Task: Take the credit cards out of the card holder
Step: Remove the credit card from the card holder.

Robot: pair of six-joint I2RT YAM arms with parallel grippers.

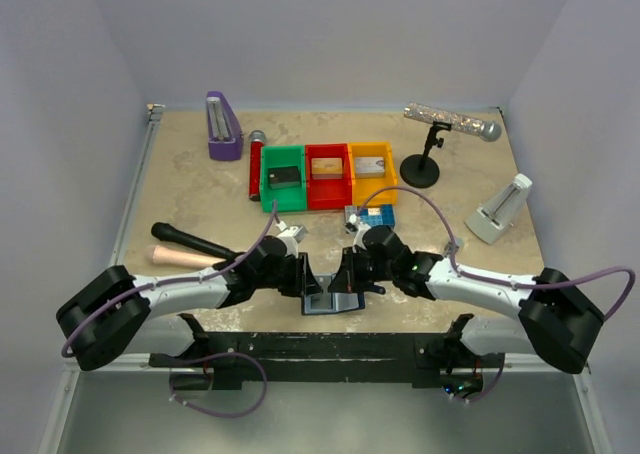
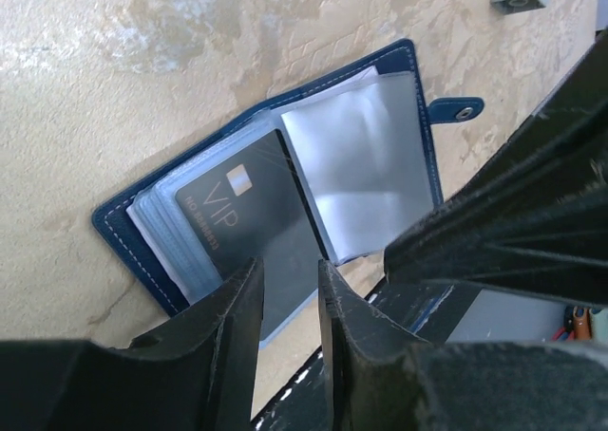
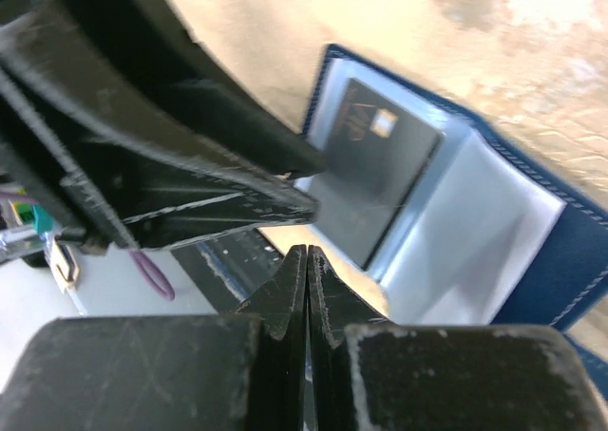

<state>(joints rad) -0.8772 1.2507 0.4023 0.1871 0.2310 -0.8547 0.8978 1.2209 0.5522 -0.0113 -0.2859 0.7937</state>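
Observation:
The navy card holder (image 1: 335, 304) lies open on the table's near edge, between both grippers. In the left wrist view the card holder (image 2: 423, 99) shows pale clear pockets. A black credit card (image 2: 256, 213) marked VIP lies in its left pocket. My left gripper (image 2: 289, 268) is open, and the card's near end shows in the gap between its fingers. My right gripper (image 3: 306, 252) is shut on nothing, its tips just off the near edge of the card holder (image 3: 560, 251). Beside them the left gripper's fingers reach the black card (image 3: 380, 165). Other cards are hidden.
Green (image 1: 283, 179), red (image 1: 327, 174) and orange (image 1: 372, 166) bins stand mid-table, each with a flat piece inside. A blue studded plate (image 1: 372, 217) lies just behind the grippers. A purple metronome (image 1: 223, 126), a microphone stand (image 1: 430, 154), a white metronome (image 1: 498, 212) and a black microphone (image 1: 190, 240) stand around.

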